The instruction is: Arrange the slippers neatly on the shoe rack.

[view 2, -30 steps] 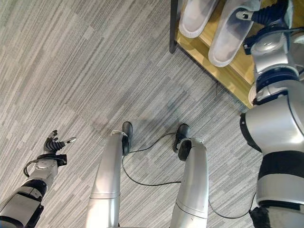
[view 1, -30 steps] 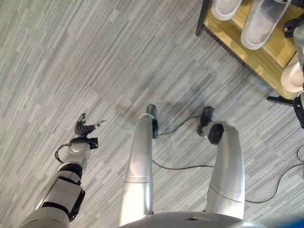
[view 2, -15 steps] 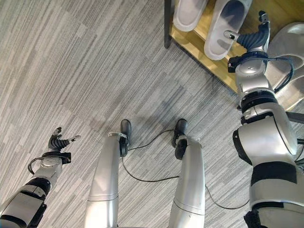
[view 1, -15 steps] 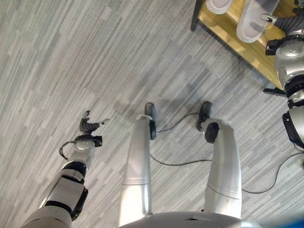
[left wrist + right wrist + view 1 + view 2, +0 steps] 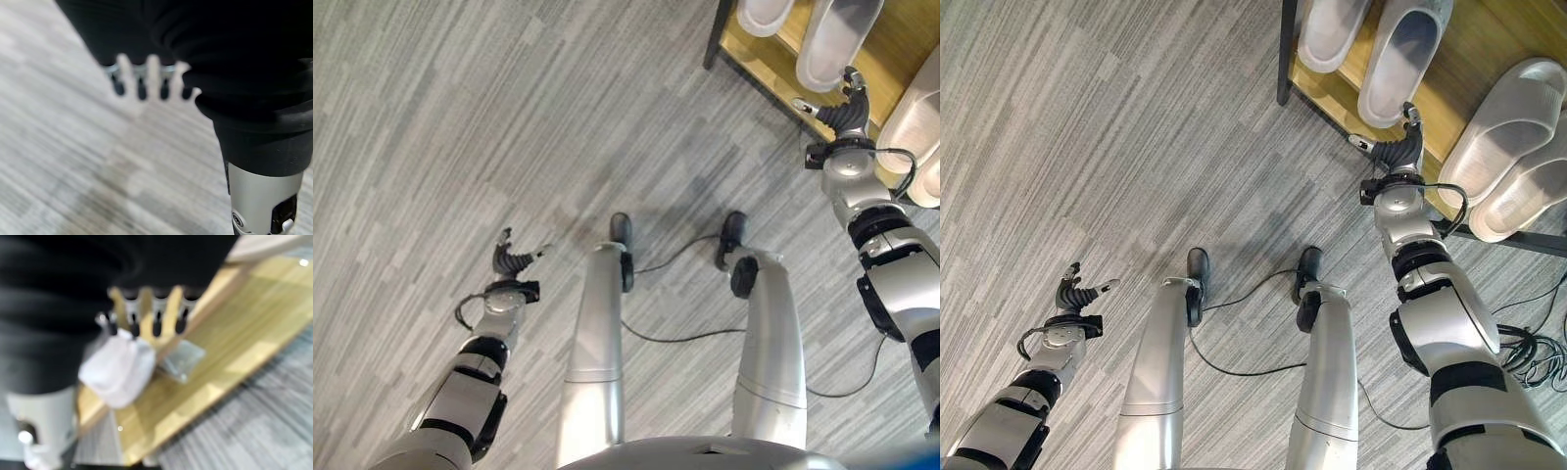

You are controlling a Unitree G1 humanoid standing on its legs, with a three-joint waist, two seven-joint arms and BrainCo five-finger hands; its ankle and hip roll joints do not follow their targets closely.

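The shoe rack [image 5: 1332, 90] stands ahead and to the right, a low wooden shelf on a dark frame, and you can count four pale slippers on it, arranged as two pairs. The nearer-left pair, slipper one [image 5: 1330, 32] and slipper two [image 5: 1398, 61], lie side by side along the same line with their heels toward the front edge. The second pair, slipper three [image 5: 1511, 116] and slipper four [image 5: 1531, 189], lie further right, touching along their long sides and angled differently from the first pair. Pairing them like this keeps matching footwear together and leaves bare shelf between the pairs, which suits a neat arrangement; whether you should straighten the second pair to match the first is a judgement call, and it looks worthwhile. No slipper lies on the grey plank floor [image 5: 460, 117], so the placing part of the task appears largely done. The right hand [image 5: 1393, 153] is held just in front of the rack's front edge, near the heel of slipper two, with its fingers loosely spread and relaxed and nothing between them; the right wrist view agrees, showing its fingers [image 5: 155, 313] extended over the wooden shelf with a pale slipper beside them. The left hand [image 5: 513, 261] hangs idle over open floor well away from the rack, fingers relaxed and empty, presumably kept clear for balance.
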